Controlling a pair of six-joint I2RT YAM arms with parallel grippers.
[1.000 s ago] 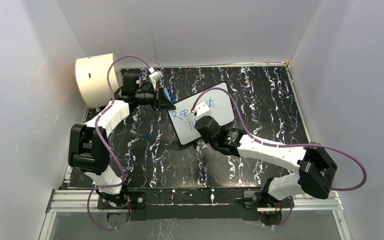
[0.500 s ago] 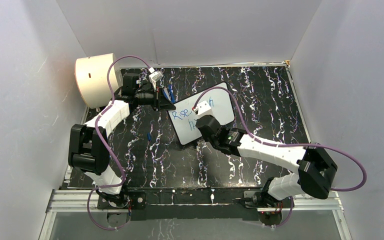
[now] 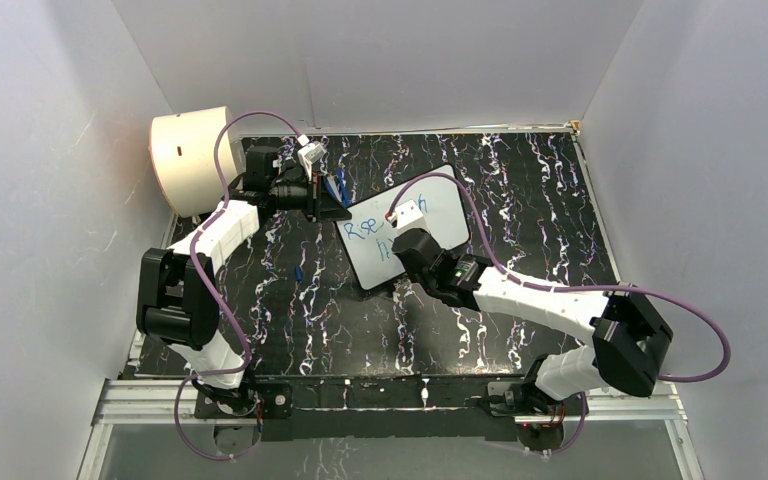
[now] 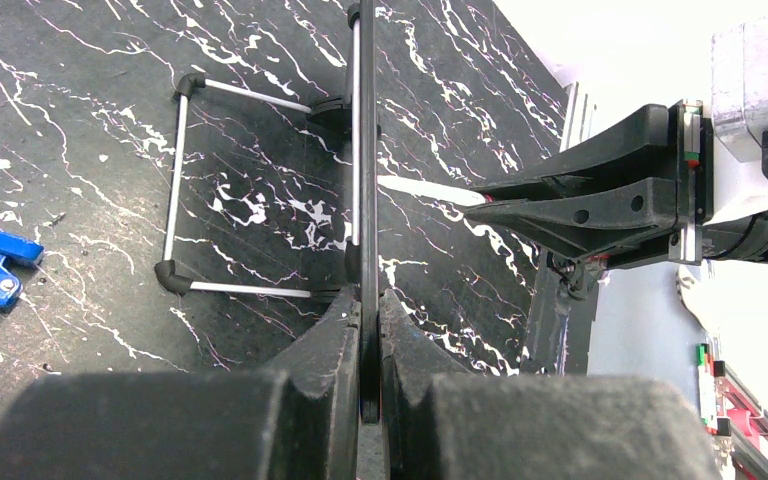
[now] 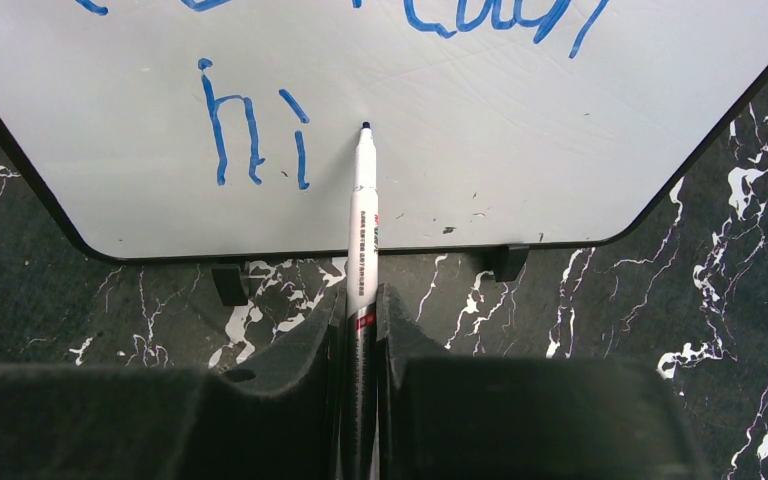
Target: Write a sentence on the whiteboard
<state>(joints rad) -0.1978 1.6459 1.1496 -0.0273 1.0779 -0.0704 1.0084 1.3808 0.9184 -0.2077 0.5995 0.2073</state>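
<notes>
Two letters, "hi", start the lower line of the sentence (image 5: 251, 138) on the whiteboard (image 5: 560, 110), propped mid-table with one edge pinched in the left gripper (image 4: 368, 330). The right gripper (image 5: 360, 330) clamps the marker (image 5: 363, 210), tip beside the "i" (contact unclear). Press lightly and evenly; blank board lies rightward, the rim close below.

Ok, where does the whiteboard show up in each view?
Top external: whiteboard at centre, just beyond the right wrist.
Left wrist: whiteboard edge-on up the middle, clamped in that arm's jaws.
Right wrist: whiteboard fills the top.
Shared landmark: black marbled table.
</notes>
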